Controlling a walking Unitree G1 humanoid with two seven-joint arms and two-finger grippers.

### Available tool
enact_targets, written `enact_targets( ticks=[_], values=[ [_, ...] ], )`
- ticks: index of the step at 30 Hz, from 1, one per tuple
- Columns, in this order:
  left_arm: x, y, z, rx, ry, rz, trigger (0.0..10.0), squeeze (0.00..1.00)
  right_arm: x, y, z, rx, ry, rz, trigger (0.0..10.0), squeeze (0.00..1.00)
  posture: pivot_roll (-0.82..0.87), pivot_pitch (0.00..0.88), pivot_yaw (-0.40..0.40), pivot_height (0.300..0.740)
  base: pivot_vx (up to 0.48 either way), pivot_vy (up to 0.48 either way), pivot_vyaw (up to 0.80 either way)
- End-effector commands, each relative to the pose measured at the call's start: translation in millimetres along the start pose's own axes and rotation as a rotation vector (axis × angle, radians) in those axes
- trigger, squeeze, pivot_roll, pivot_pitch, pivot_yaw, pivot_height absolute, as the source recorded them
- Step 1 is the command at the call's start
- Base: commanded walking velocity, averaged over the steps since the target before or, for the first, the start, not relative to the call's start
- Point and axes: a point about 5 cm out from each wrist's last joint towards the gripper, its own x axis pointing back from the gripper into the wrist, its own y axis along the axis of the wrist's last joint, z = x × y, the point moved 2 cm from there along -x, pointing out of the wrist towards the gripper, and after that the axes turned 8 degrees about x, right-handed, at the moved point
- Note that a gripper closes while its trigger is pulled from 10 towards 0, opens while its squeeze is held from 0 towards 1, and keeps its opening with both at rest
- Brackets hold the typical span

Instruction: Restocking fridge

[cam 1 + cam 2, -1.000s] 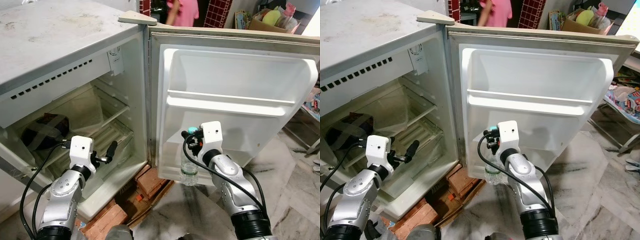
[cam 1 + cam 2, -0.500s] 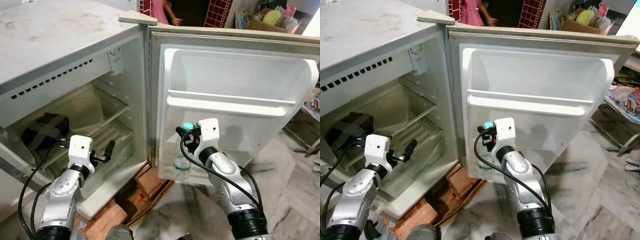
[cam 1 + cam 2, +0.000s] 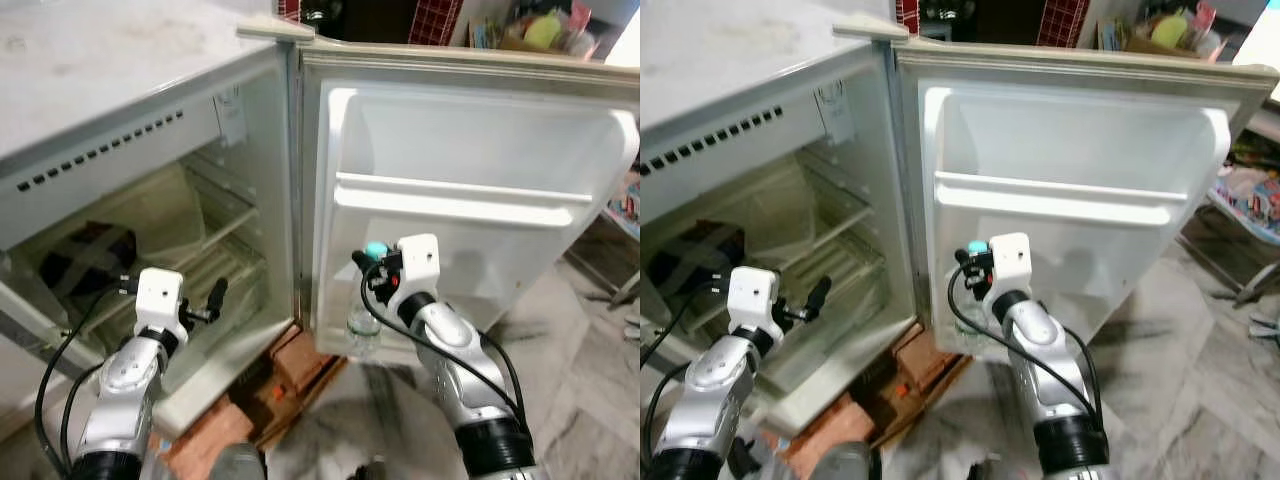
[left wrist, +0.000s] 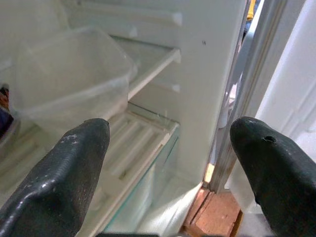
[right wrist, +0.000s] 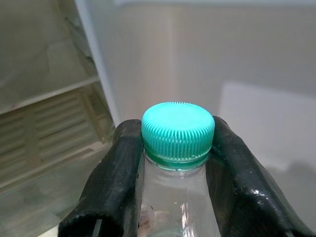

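Bottle [image 5: 177,163] (clear, teal cap) clamped at the neck by the right gripper [image 3: 375,268] beside the open fridge door's [image 3: 480,150] lower edge — left gripper [image 4: 168,163] spread wide, empty, facing the shelves [image 4: 143,64].

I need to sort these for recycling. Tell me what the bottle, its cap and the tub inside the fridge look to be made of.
Bottle: clear, glossy plastic by its see-through wall and highlights; the right pincer clamps its neck.
Cap: opaque teal plastic, matte, with moulded ribs around the side.
Tub: cloudy, translucent plastic, probably thin-walled, since the shelf shows faintly through it.
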Motion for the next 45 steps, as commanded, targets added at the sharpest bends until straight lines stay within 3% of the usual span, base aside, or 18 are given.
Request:
enact_targets(
  ticks=[1,12,33,45],
  values=[
    [-0.6,2,3.0,-0.014,0.008,-0.004,10.0,0.00,-2.2,5,0.4,0.002,0.005,-0.025,10.0,0.00,0.10,0.036,-0.031,0.647,0.000,0.000,0.00],
    [-1.7,3,3.3,-0.018,0.010,-0.005,10.0,0.00,-3.1,6,0.7,0.005,0.006,-0.032,10.0,0.00,0.10,0.036,-0.030,0.592,0.000,0.000,0.00],
    [-3.3,7,-0.4,-0.016,-0.034,-0.044,10.0,0.00,-5.9,12,2.9,0.052,0.004,-0.072,10.0,0.00,0.10,0.040,-0.030,0.592,0.000,0.000,0.00],
    [-3.5,7,-1.6,-0.011,-0.044,-0.050,10.0,0.00,-7.1,21,8.6,0.098,0.049,-0.128,10.0,0.00,0.10,0.042,-0.030,0.592,0.311,0.000,0.00]
  ],
)
